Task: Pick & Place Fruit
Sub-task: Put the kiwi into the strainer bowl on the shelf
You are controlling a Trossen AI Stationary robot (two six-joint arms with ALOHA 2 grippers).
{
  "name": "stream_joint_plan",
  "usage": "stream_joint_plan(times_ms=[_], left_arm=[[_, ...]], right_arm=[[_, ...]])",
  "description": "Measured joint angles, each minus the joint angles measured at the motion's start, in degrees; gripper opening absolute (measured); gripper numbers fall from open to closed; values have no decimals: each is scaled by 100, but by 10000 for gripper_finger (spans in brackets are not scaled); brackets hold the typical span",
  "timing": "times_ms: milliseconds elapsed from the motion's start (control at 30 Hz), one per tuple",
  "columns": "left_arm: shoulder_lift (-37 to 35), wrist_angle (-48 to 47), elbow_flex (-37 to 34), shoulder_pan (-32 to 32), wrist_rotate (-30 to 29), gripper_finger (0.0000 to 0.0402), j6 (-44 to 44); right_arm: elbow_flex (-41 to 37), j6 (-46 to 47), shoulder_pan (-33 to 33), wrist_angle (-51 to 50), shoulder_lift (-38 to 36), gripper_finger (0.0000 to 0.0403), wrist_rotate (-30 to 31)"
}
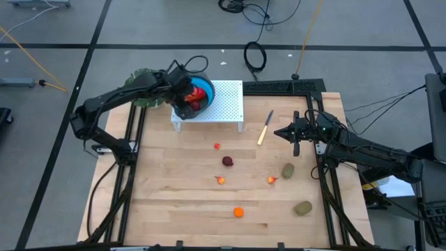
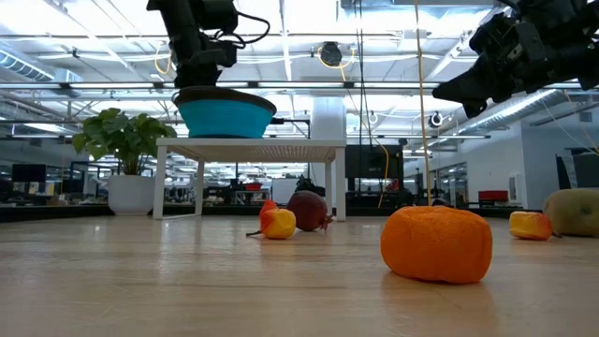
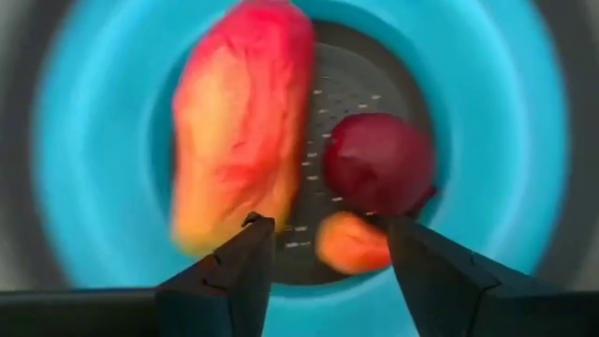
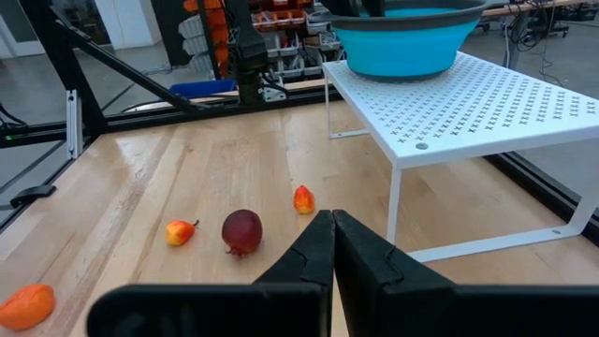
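Partly blocking the blue bowl (image 1: 206,91), left tool (image 1: 187,97) leaves fruit in sight.

Overhead, table-level and two wrist views, all sharing the blue bowl (image 1: 202,90)

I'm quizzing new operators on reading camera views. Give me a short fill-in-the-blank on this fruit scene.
1. The blue bowl stands on a white ____.
2. The left hand hangs over the bowl with its fingers ____.
3. In the bowl, a dark red ball lies beside a long red-orange piece and a small ____ bit.
4. The right hand is ____.

Missing words: rack; open; orange; shut
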Motion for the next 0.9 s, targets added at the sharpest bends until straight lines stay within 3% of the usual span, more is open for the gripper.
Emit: stream_joint_plan(times_ms=[133, 233, 433, 633, 900], left_arm=[[-191, 11, 237, -20, -734, 217, 111], [-358, 100, 414, -23, -827, 218, 3], [-838, 354, 460, -28, 232, 202, -325], [-1098, 335, 459, -192, 859, 130, -793], [-1129, 366, 182, -815, 1351, 20, -994]], right_arm=[[0, 257, 1, 80, 2, 0, -7], [0, 839, 0, 323, 2, 0, -9], [0, 1972, 1, 676, 0, 0, -13], [0, 2813, 32, 678, 2, 0, -34], [0, 2907, 635, 679, 2, 0, -445]])
